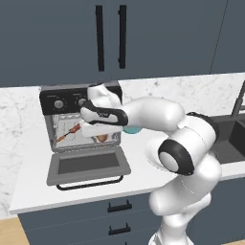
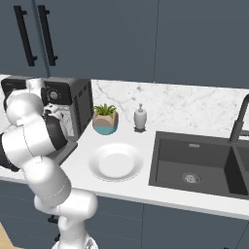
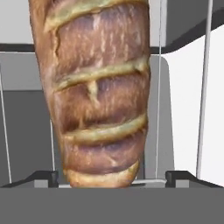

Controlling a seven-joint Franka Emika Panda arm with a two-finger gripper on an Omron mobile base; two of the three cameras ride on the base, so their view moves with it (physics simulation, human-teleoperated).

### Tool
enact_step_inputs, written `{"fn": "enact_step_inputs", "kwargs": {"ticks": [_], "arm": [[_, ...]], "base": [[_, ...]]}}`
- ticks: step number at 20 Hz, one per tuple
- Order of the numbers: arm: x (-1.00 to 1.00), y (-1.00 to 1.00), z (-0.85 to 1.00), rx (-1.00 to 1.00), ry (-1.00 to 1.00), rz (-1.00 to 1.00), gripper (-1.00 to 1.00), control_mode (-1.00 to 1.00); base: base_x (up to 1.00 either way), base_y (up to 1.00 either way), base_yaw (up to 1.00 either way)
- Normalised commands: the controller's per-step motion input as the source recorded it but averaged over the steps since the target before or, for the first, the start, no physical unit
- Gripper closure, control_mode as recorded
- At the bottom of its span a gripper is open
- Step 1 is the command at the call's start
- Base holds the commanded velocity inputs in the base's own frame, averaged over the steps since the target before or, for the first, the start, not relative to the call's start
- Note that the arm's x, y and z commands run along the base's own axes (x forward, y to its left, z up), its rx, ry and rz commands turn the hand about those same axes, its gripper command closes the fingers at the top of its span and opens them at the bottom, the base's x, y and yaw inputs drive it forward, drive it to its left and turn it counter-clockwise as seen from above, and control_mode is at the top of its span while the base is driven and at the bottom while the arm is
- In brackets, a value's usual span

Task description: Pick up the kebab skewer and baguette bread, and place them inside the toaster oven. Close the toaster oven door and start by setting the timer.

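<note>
**Baguette on the oven rack, jaws spread**

While the gripper sits at the mouth of the toaster oven, one baguette bread lies lengthwise between its two dark fingertips, which stand wide at either side of the loaf's near end with a gap on both sides; the jaws are spread and clamp nothing. The loaf rests on the thin wires of the rack inside the oven. In the left base view a small part of the loaf shows below the hand, and one kebab skewer lies tilted on the rack to its left. One toaster oven door hangs fully down, flat over the counter, its black bar handle toward the camera. Two silver knobs show on the black top panel; the arm covers part of the rest of it. On the counter to the right stand one white plate, one potted plant and one soap dispenser, beside one dark sink.
</note>
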Motion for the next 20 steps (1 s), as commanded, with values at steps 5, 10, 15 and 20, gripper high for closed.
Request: {"fn": "enact_step_inputs", "kwargs": {"ticks": [5,10,15,20], "arm": [[-0.66,0.02,0.27,0.0,-0.08,0.0,-1.0,-1.0],[-0.56,0.16,0.3,0.0,-0.07,0.0,-1.0,-1.0],[-0.21,0.11,0.0,0.0,0.0,-0.12,-1.0,-1.0],[0.0,0.12,-0.15,0.0,0.0,-0.18,-1.0,-1.0]], "base": [[0.0,0.0,0.0],[0.0,0.0,0.0],[0.0,0.0,0.0],[0.0,0.0,0.0]]}}
